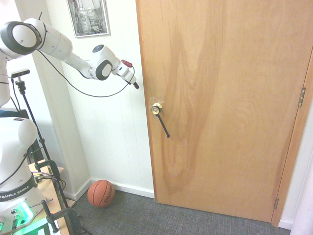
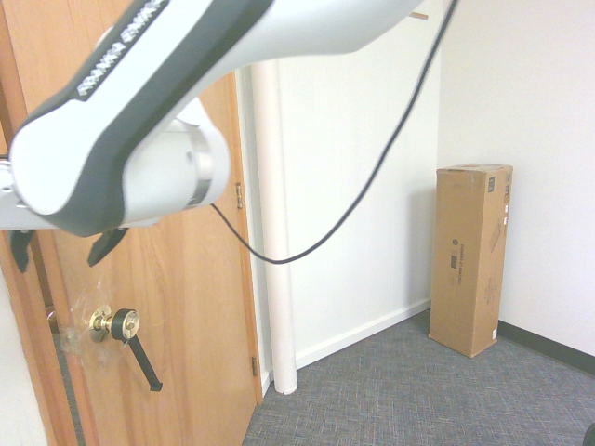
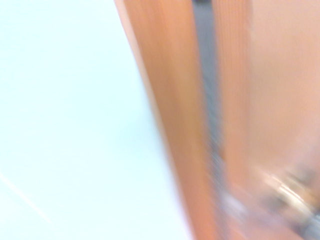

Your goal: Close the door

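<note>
The tall light-brown wooden door (image 1: 225, 98) fills most of the first exterior view. Its round brass knob (image 1: 156, 109) and thin black rod lever (image 1: 164, 126) sit near its left edge. My gripper (image 1: 135, 85) hovers just left of that edge, a little above the knob and apart from it. In the second exterior view the door (image 2: 186, 316) stands behind my arm, with the knob (image 2: 119, 323) and lever (image 2: 144, 360) below my gripper (image 2: 60, 249); its two dark fingers (image 2: 105, 245) hang apart, open and empty. The blurred wrist view shows a narrow gap beside the door (image 3: 170, 125).
A white panelled wall (image 1: 112, 127) meets the door's left side, with a framed picture (image 1: 88, 17) high up. A basketball (image 1: 101, 193) lies on the grey carpet at its foot. A tall cardboard box (image 2: 469, 255) stands by the far wall; a white pole (image 2: 274, 232) rises beside the hinges.
</note>
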Action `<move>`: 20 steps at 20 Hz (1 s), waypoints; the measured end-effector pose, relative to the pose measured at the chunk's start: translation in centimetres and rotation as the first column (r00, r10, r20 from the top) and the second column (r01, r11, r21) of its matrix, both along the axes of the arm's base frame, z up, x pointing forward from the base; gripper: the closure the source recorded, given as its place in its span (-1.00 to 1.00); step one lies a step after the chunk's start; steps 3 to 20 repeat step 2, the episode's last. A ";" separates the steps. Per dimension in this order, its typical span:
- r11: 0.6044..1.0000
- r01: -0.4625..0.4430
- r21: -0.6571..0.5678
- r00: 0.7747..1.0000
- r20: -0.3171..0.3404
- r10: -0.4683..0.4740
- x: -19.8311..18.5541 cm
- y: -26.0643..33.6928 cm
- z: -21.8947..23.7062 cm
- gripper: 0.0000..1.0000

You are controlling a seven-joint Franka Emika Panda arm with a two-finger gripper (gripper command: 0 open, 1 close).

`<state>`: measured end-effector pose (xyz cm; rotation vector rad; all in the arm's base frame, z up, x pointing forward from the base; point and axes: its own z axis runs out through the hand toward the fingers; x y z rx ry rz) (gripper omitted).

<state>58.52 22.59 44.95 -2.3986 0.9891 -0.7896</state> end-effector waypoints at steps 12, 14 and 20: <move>0.996 0.039 -0.084 0.995 -0.088 -0.047 -1.4 -5.4 -1.6 -1.00; 0.996 0.039 -0.084 0.995 -0.088 -0.047 -1.4 -5.4 -1.6 -1.00; 0.996 0.039 -0.084 0.995 -0.088 -0.047 -1.4 -5.4 -1.6 -1.00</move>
